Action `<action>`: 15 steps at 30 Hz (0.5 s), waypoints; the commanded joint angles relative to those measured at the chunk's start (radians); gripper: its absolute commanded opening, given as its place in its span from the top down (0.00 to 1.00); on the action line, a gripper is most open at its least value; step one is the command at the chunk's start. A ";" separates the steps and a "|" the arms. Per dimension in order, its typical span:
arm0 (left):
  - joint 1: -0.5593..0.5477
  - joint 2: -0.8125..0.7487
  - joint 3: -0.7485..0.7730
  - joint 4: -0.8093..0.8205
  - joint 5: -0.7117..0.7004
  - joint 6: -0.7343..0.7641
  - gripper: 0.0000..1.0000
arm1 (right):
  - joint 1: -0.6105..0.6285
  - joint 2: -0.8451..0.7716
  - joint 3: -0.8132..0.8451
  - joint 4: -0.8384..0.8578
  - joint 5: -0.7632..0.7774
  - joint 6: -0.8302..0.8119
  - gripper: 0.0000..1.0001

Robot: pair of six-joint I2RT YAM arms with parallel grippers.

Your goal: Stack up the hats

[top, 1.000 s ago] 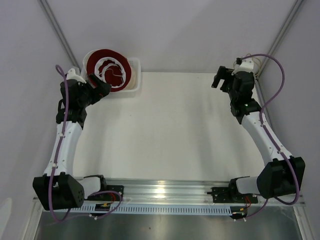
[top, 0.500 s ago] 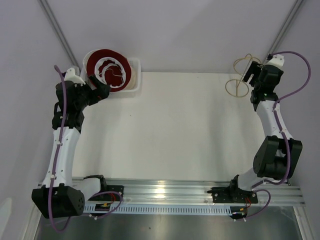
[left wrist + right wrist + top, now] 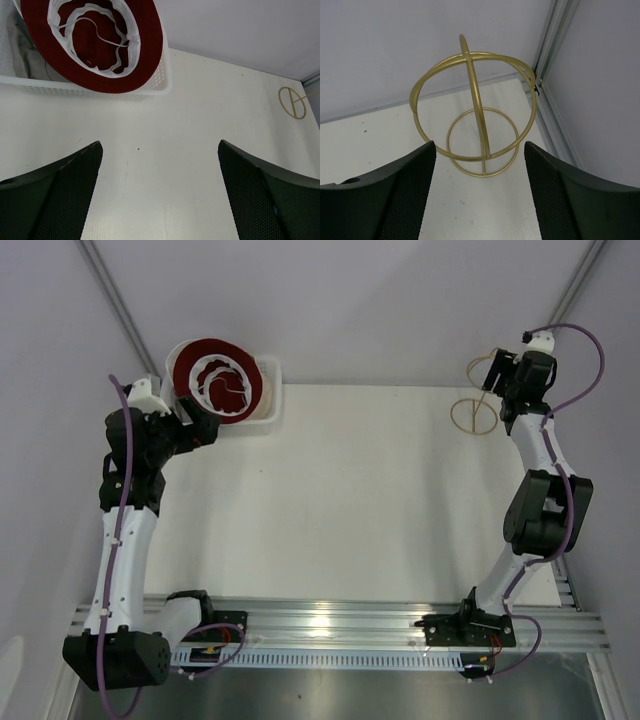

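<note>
My left gripper (image 3: pixel 200 422) (image 3: pixel 160 150) hangs released, its two black fingers spread wide with nothing between them, just short of the white rectangular plastic mesh basket (image 3: pixel 272 392) (image 3: pixel 100 91) at the far left corner of the white table (image 3: pixel 340 490). The dark red fabric bucket hat (image 3: pixel 215 380) (image 3: pixel 145 60) sits in that basket upside down. Its white inner band and a loose white cord face up, and its round brim spills over the basket's rim. In my left wrist view a fold of pale grey cloth (image 3: pixel 27 55) shows under the hat inside the basket, and I cannot tell what it is.

At the far right corner my right gripper (image 3: pixel 500 377) (image 3: pixel 480 147) points at a gold wire stand (image 3: pixel 453 416) (image 3: pixel 475 90) made of crossed hoops on a round base ring. The stand is upright on the table near the wall. The right gripper's jaws are apart and grasp nothing, and the stand sits just ahead of the fingertips without touching them. The two grippers are well apart, at opposite far corners of the table.
</note>
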 commanded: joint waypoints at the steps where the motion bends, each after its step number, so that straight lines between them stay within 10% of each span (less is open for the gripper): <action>1: 0.004 -0.011 -0.002 0.009 0.033 0.035 0.00 | -0.007 0.048 0.084 -0.007 0.008 -0.051 0.26; 15: 0.004 -0.039 -0.031 0.039 0.032 0.047 0.00 | -0.015 0.234 0.325 -0.124 -0.069 -0.102 0.45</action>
